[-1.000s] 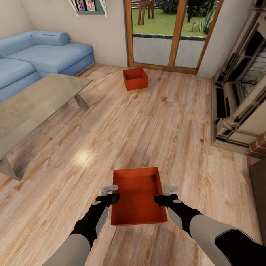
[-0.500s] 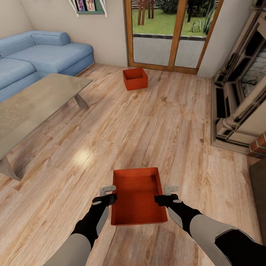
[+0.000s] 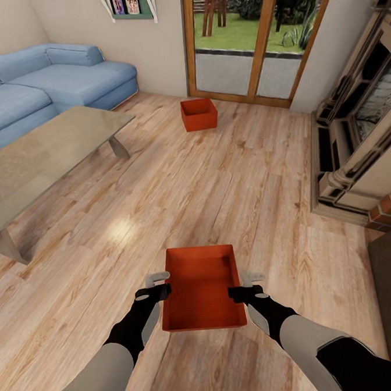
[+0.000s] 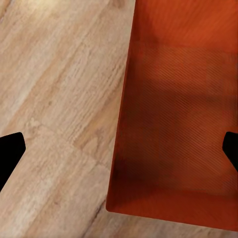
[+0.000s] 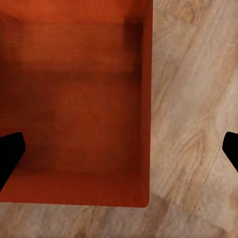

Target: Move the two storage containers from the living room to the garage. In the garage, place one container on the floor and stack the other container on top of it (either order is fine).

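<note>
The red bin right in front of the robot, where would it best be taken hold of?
By its two long side walls, one gripper from each side. The near storage container is an open, smooth-walled box with no handles. The left gripper and the right gripper already straddle those walls, one finger inside and one outside, so pinching each thin wall looks the surest hold.

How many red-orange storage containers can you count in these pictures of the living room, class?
2. One container sits between the left gripper and the right gripper, just ahead of the robot. The other container stands on the wood floor near the glass doors.
</note>
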